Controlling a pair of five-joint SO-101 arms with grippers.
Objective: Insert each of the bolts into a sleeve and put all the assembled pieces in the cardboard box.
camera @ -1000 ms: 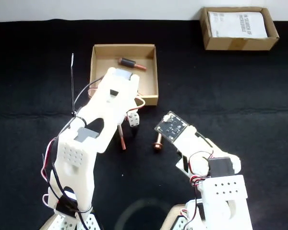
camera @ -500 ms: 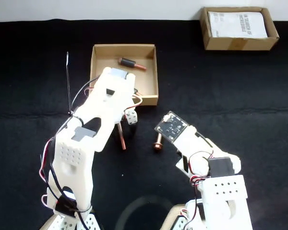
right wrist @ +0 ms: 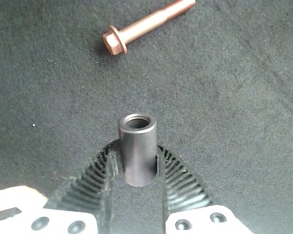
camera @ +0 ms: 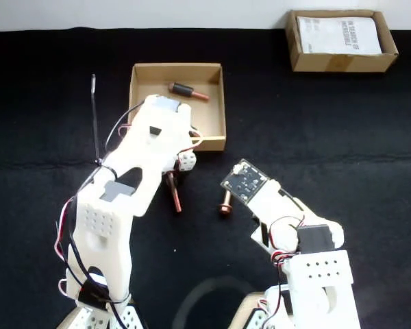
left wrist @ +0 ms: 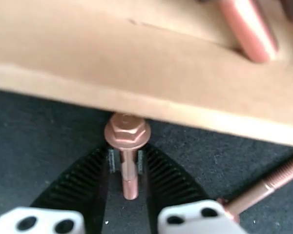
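The left hand (left wrist: 125, 161) is clamped on a bolt (left wrist: 127, 132), head just short of the outer wall of the box (left wrist: 136, 63). The right hand (right wrist: 136, 161) grips a sleeve (right wrist: 137, 141) over the black worktop (right wrist: 234, 97), with a loose bolt (right wrist: 146, 24) lying beyond. Two assembled pieces lie in the box.

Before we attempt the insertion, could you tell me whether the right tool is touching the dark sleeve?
Touching. The right wrist view shows the right tool shut on the sleeve, pressing against both of its sides with no gap.
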